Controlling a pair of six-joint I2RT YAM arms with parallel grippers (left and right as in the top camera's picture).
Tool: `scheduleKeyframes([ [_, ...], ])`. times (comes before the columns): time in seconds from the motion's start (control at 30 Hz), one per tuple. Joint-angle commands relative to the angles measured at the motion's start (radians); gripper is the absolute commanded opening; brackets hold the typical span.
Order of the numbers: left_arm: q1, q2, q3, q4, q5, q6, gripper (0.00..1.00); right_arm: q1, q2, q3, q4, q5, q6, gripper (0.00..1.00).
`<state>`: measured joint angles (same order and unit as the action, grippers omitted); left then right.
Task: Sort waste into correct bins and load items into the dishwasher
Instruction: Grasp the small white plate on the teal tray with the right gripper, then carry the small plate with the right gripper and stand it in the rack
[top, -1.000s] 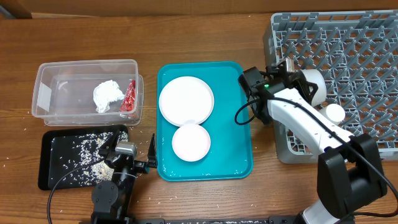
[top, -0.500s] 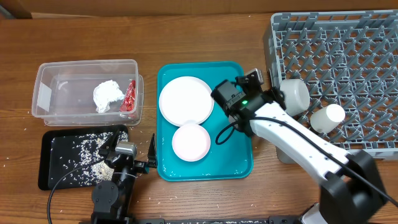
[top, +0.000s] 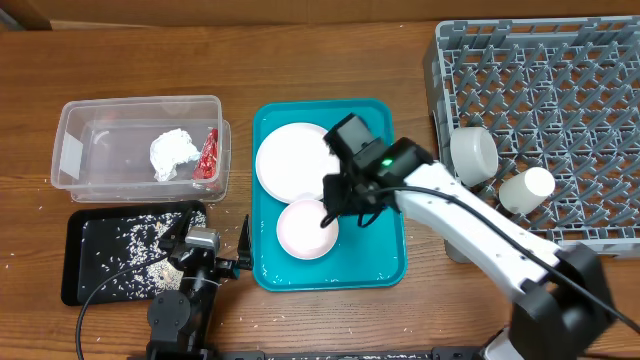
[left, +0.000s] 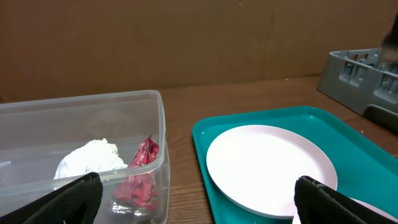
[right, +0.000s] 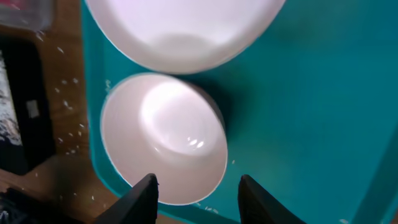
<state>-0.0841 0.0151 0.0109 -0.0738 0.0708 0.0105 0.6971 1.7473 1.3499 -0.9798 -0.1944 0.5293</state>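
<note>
The small white round bowl (right: 163, 138) sat upright at the near end of the teal plastic serving tray (top: 385, 250), just beside the large flat white plate (top: 290, 160), with the right gripper (right: 199, 193) directly above it — jaws part-spread, pinching nothing, one stretch of rim lying between the fingertips. Round, it offered no long axis to match; the left gripper (left: 199, 198), spread wide and empty off the tray's near left corner, was the farther one.
</note>
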Motion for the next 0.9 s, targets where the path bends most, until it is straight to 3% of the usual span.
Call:
scheduleKeyframes([
  [0.0, 0.007, -0.01, -0.006, 0.002, -0.007, 0.012, 1.0, 0.026, 0.057, -0.051, 0.016, -0.047, 0.092, 0.44],
  [0.13, 0.007, -0.01, -0.006, 0.002, -0.007, 0.012, 1.0, 0.043, 0.066, -0.121, 0.076, -0.025, 0.146, 0.43],
  [0.33, 0.007, -0.01, -0.006, 0.002, -0.007, 0.012, 1.0, 0.042, 0.066, -0.167, 0.116, -0.008, 0.182, 0.16],
  [0.37, 0.007, -0.01, -0.006, 0.002, -0.007, 0.012, 1.0, 0.042, 0.066, -0.167, 0.115, -0.005, 0.182, 0.07],
  [0.5, 0.007, -0.01, -0.006, 0.002, -0.007, 0.012, 1.0, 0.036, 0.056, -0.14, 0.061, 0.08, 0.182, 0.04],
  [0.67, 0.007, -0.01, -0.006, 0.002, -0.007, 0.012, 1.0, 0.014, -0.033, -0.007, -0.106, 0.392, 0.181, 0.04],
  [0.87, 0.007, -0.01, -0.006, 0.002, -0.007, 0.012, 1.0, -0.023, -0.148, 0.19, -0.145, 0.982, 0.043, 0.04],
])
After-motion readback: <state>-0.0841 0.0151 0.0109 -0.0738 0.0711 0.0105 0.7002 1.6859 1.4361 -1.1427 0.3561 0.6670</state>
